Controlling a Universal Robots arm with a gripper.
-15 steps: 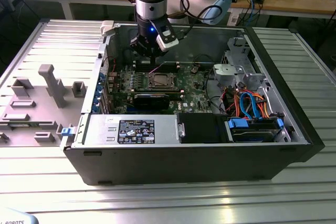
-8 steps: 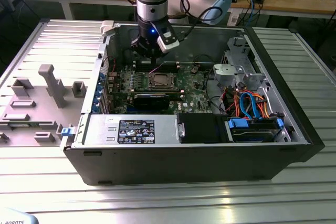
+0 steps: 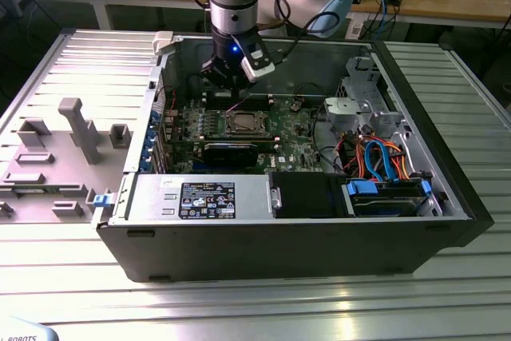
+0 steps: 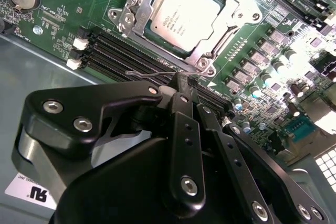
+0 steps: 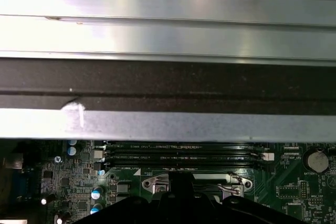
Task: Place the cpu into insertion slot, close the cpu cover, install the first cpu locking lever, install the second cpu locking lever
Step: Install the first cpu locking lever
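The cpu (image 4: 181,13), a square chip with a silver top, lies in the insertion slot (image 3: 243,124) on the green motherboard. The cpu cover (image 4: 239,10), a silver frame, lies flat around it. A thin wire locking lever (image 4: 149,72) sticks out beside the socket and runs past my fingertips. My gripper (image 4: 181,80) is shut, its black fingers pressed together just off the socket's corner, over the memory slots (image 4: 131,56). In the exterior view the gripper (image 3: 232,89) hangs inside the case, just behind the socket. I cannot tell whether the fingers pinch the lever or only touch it.
The open black computer case (image 3: 263,249) lies on a slatted metal table. A drive cage (image 3: 363,105) and blue and orange cables (image 3: 383,161) fill the exterior view's right. A grey fixture plate (image 3: 56,157) lies to the left. The case wall (image 5: 168,82) rises close behind the memory slots (image 5: 184,156).
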